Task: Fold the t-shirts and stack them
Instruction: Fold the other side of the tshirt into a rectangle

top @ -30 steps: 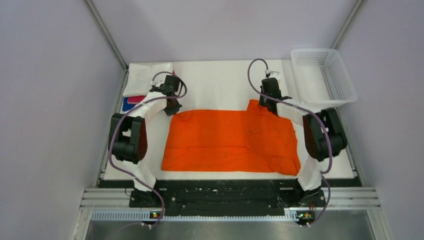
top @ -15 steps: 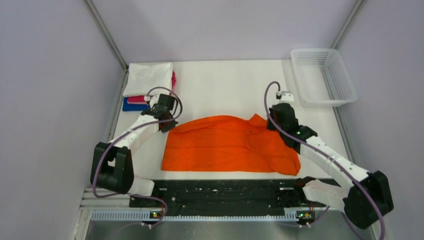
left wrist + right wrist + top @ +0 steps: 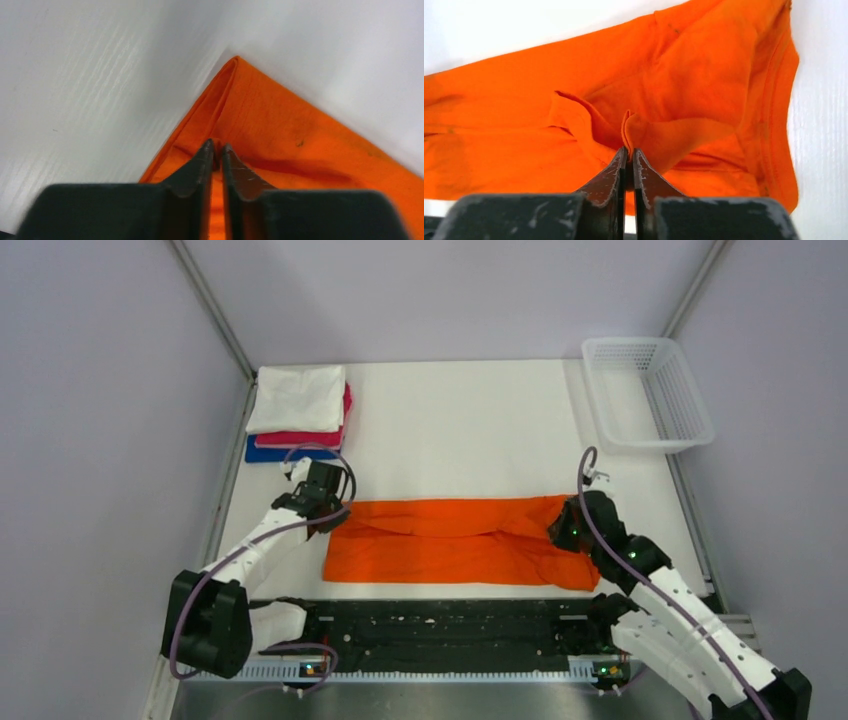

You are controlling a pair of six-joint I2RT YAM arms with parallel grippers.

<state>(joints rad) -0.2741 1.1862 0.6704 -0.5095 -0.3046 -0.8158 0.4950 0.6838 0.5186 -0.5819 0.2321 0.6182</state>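
Orange t-shirt (image 3: 455, 540) cloth lies as a long doubled band stretched from your left gripper (image 3: 333, 521) across to your right gripper (image 3: 568, 531), flat on the table (image 3: 450, 420) below both. Each gripper's jaws are closed down to a sliver, with a small pinch of orange fabric between the tips: the left at a corner of the band, the right at a raised ridge of cloth.

Mind those pinches, as they look thin. If one arm pulls harder than the other, the cloth could slip out of a grip and the fold would land skewed. Just past the right gripper's tips the fabric is bunched, with a curled flap and a hemmed edge. Lay that down as it is and I think you trap a lump inside the fold.

On the left, the corner is crisp and layered, the surface smooth with a few tiny dark specks.

Beyond the left gripper sits the stack: white tee (image 3: 298, 398) over pink-red tee (image 3: 300, 437) over blue tee (image 3: 262, 452). The basket (image 3: 648, 392) stands well beyond the right gripper.
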